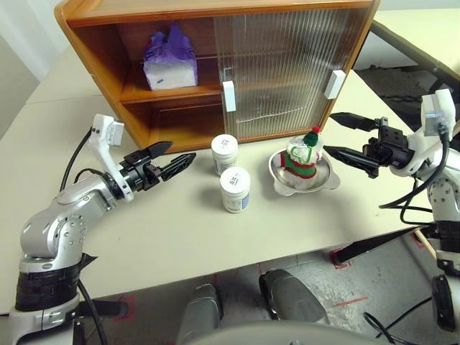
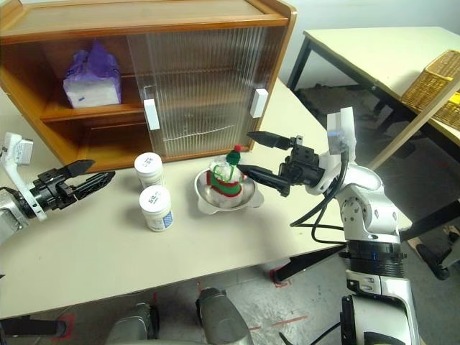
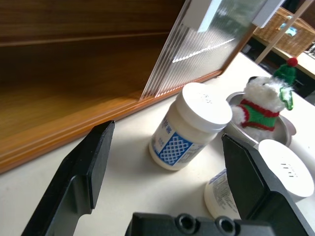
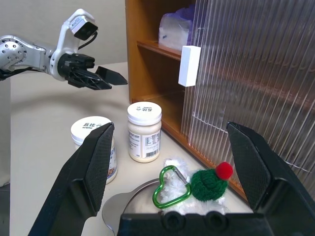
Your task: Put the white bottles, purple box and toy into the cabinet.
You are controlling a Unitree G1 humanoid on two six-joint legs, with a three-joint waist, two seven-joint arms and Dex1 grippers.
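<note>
Left gripper (image 1: 167,164), two black fingers spread wide and empty, sits low over the pale tabletop (image 1: 165,237) with tips aimed toward 3 o'clock at the two small squat white plastic jars with screw lids. The nearer jar (image 1: 235,189) stands upright at about 4 o'clock from the tips; the farther jar (image 1: 224,154) stands upright almost straight ahead of them, just in front of the cabinet's bottom edge, and looks the likelier next pick. Both jars have a vertical long axis, so a level side grasp fits; the left arm is clearly nearer to both, with a short gap left to close. At 3 o'clock of the jars, the small white plush toy in red-and-green striped knit with green hat and red pompom (image 1: 302,159) sits in a shiny steel bowl (image 1: 327,181), a green heart-shaped clip (image 4: 170,187) at its head. Right gripper (image 2: 259,156), fingers also wide and empty, hangs just beside the toy with the tips pointing at it, so that arm owns the toy. Farthest: the large wooden two-shelf cabinet (image 1: 93,50), left half open, ribbed translucent sliding doors (image 1: 287,65) stacked over the right half. The soft lilac-purple tissue pack (image 1: 170,61) is already on the upper shelf. The space behind the doors is hard to make out; jar label text is too small to read.
</note>
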